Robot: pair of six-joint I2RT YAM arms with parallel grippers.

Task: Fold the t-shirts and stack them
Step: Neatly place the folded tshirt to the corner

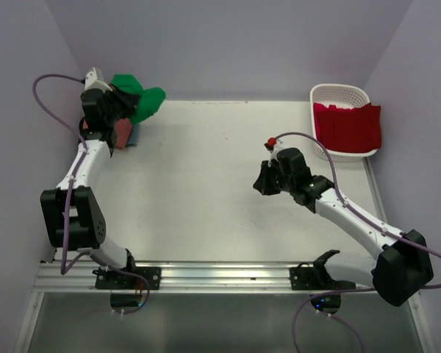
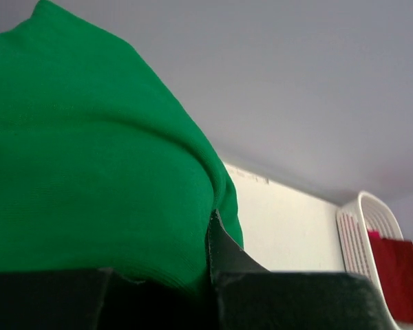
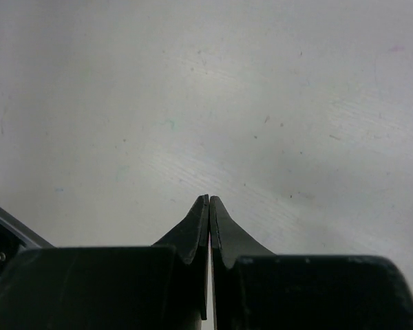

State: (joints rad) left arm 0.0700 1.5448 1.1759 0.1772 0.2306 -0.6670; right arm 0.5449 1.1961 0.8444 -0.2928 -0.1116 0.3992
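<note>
Top external view: left arm holds green shirt at the table's far-left corner

The left gripper [image 1: 125, 104] is clamped on the bunched green t-shirt [image 1: 143, 99], which bulges just beyond its fingertips and trails rightward along the far edge. The salmon-pink t-shirt [image 1: 122, 134] and teal-blue t-shirt [image 1: 133, 137] lie just nearer. The right gripper [image 1: 260, 184], closed and empty, hovers mid-table, well apart. The red t-shirt [image 1: 349, 126] drapes over the basket [image 1: 338, 90].

far-left: upper t-shirt [image 1: 141, 99] above t-shirt pile [image 1: 123, 134] | far-right: basket [image 1: 338, 87] holding draped t-shirt [image 1: 349, 126]
</note>
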